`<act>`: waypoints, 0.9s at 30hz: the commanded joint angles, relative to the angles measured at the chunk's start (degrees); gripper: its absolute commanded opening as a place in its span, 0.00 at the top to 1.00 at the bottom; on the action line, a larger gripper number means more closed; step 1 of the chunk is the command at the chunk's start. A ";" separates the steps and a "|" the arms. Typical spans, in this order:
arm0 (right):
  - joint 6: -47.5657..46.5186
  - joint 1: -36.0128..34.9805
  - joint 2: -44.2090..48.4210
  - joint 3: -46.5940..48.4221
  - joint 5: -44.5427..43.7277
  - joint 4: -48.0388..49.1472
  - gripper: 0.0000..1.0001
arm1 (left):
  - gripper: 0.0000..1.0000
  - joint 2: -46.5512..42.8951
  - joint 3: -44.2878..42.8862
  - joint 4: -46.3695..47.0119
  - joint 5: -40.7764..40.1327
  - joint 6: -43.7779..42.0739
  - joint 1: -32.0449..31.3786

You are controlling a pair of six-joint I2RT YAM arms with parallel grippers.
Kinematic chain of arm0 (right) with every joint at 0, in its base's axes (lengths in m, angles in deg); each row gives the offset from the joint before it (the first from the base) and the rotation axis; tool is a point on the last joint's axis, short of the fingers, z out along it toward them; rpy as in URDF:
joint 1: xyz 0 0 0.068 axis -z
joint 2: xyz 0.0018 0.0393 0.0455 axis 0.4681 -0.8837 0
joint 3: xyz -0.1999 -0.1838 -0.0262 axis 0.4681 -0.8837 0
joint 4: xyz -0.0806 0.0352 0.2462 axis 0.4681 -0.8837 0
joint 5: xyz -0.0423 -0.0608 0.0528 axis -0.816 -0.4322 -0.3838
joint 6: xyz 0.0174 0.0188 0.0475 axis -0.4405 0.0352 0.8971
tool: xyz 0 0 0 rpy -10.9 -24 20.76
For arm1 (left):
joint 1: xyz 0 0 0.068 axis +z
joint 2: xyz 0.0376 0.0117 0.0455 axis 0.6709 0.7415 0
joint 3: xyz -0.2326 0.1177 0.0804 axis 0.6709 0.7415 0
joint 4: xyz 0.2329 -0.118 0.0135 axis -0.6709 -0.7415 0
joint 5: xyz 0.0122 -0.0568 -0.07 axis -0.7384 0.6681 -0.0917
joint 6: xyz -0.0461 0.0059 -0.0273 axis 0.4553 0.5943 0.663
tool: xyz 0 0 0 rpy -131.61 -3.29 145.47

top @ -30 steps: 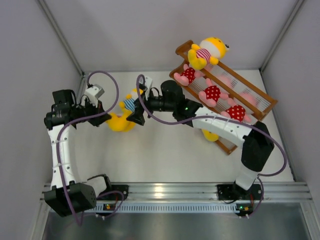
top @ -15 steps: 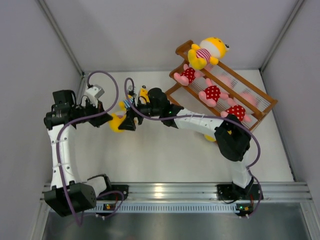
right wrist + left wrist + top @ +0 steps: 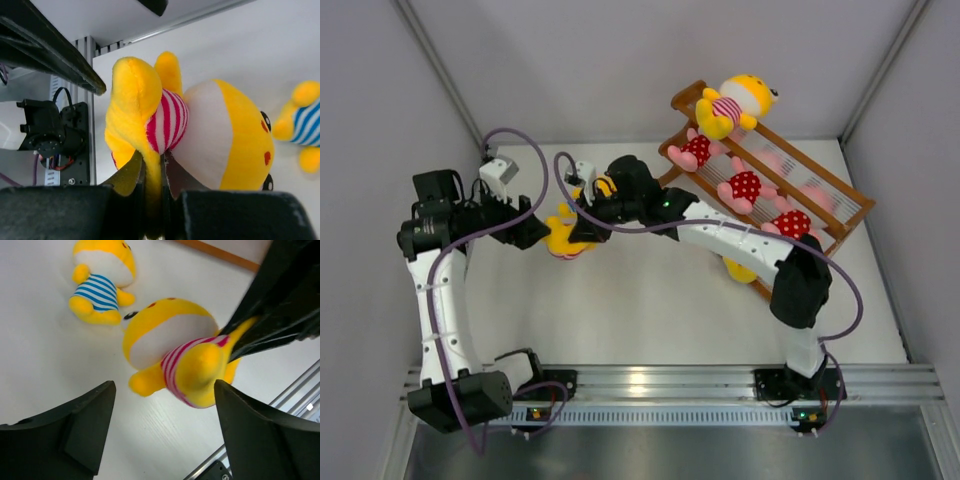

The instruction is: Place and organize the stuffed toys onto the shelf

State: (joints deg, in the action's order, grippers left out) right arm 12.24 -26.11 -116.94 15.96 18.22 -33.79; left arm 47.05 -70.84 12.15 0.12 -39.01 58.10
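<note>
Pink-striped toy [image 3: 200,135], limb pinched tight in right tool [image 3: 154,165], head seemingly pointing away from left tool [image 3: 162,390], spread, holding nothing

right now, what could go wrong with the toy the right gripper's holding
The right gripper pinches the pink-striped toy by one thin limb only, so it may slip free or swing. The left gripper stands open, clear of the toy.

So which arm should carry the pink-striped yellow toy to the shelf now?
Right. The right gripper is shut on a limb of the pink-striped toy, the left gripper stands open, and the shelf sits on the right arm's side.
</note>
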 commanded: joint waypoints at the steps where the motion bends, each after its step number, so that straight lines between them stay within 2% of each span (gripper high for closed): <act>1: -13.83 0.93 9.63 10.45 -2.84 -17.65 1.00 | 0.10 0.09 -5.09 0.72 -4.77 4.37 0.20; 3: -17.19 1.46 12.18 16.93 -6.62 -25.84 1.00 | 0.02 -0.17 -5.80 0.72 -6.10 4.89 0.12; 8: -24.84 4.18 17.35 30.58 -13.39 -33.33 1.00 | 0.02 -0.61 -5.63 0.72 -7.77 5.07 0.12; 12: -32.14 4.36 25.01 30.33 -23.13 -28.07 1.00 | 0.02 -1.14 -4.67 0.80 -7.77 4.72 0.20; 13: -35.20 4.45 26.24 30.33 -29.16 -27.97 1.00 | 0.02 -1.49 -4.58 0.80 -7.86 4.72 0.21; 14: -37.05 4.88 28.08 30.16 -31.57 -28.23 1.00 | 0.02 -1.58 -4.40 0.80 -8.12 4.46 0.21; 16: -43.71 5.50 28.71 30.24 -43.48 -32.42 1.00 | 0.02 -1.67 -3.96 0.80 -8.39 4.20 0.20; 19: -47.87 9.18 28.70 28.85 -50.82 -38.58 1.00 | 0.02 -1.76 -3.08 0.80 -8.57 4.11 0.20; 20: -48.75 12.15 29.84 23.09 -51.80 -38.08 1.00 | 0.02 -1.76 -2.91 0.80 -8.39 4.02 0.21; 22: -48.86 15.85 32.48 18.66 -51.47 -37.99 1.00 | 0.02 -1.93 -2.47 0.72 -8.30 4.02 0.21; 23: -48.07 20.92 33.01 16.29 -50.67 -39.21 1.00 | 0.02 -2.02 -2.47 0.72 -8.22 4.02 0.12; 25: -46.48 26.04 35.72 13.73 -44.29 -40.36 1.00 | 0.02 -2.11 -2.38 0.72 -8.39 4.02 0.12; 26: -46.30 30.25 37.13 9.54 -42.86 -38.80 1.00 | 0.02 -2.19 -2.38 0.72 -8.39 3.76 0.20; 27: -46.47 31.59 38.63 7.24 -41.54 -37.82 1.00 | 0.02 -1.93 -2.38 0.72 -8.48 3.67 0.21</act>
State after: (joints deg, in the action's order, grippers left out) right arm -33.23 -0.63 -82.03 27.74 -25.91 -69.52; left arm 46.31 -73.18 12.32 -8.55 -35.06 58.15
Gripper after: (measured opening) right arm 0.070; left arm 0.982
